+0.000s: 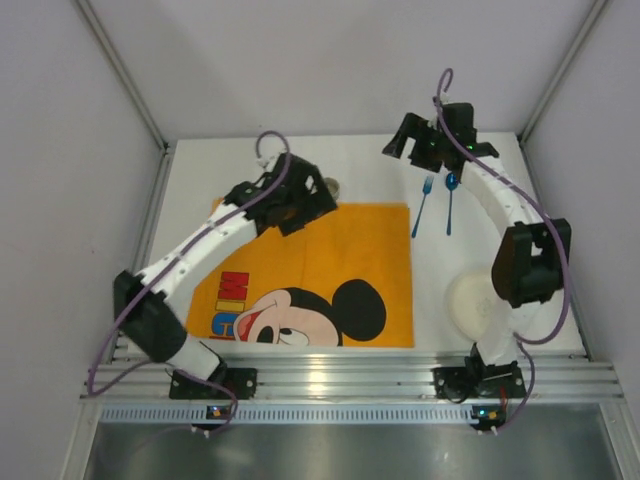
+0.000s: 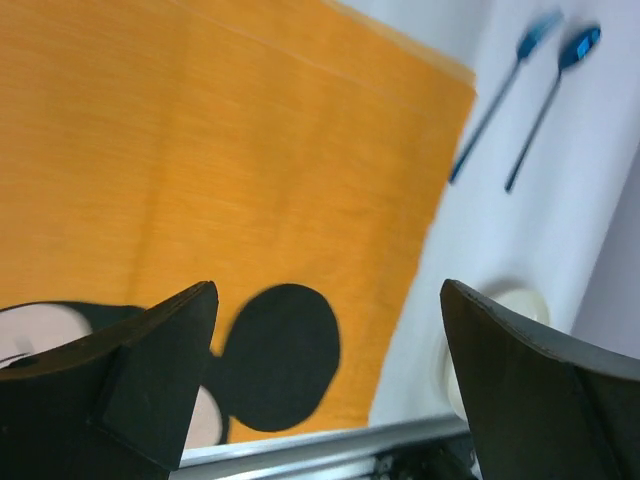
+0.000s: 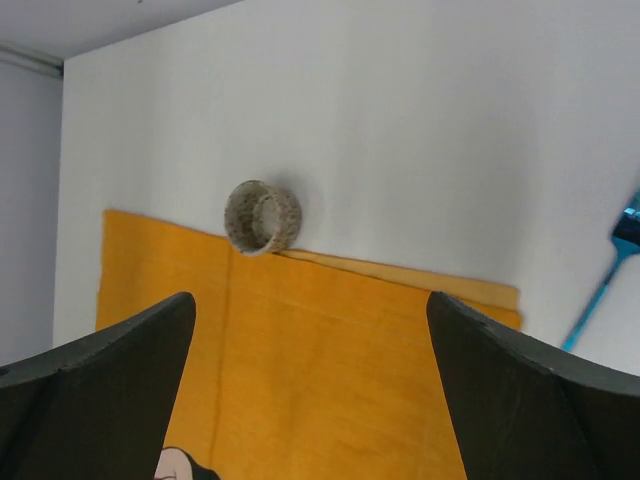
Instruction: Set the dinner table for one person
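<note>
White matte rectangular dinner-table surface (image 1: 370, 170) spreads beneath both arms, from their bases to the far wall. It looks rigid, heavy and fixed, so there is nothing on it to take hold of; it serves only as a firm, smooth place to set things on (light cutlery may skid on it). Its long axis appears to run side to side, from the left arm to the right. An orange Mickey Mouse cloth placemat (image 1: 330, 250) lies left of centre, with a small speckled ring (image 3: 263, 216) at its far edge. A thin blue fork (image 1: 423, 205) and blue spoon (image 1: 450, 205) lie side by side on the bare right part, heads toward the far edge. A round white plate (image 1: 475, 305) sits near the right base. The left claw (image 2: 328, 290) hangs over the placemat, released and empty. The right claw (image 3: 310, 300) is likewise spread wide, holding nothing.
</note>
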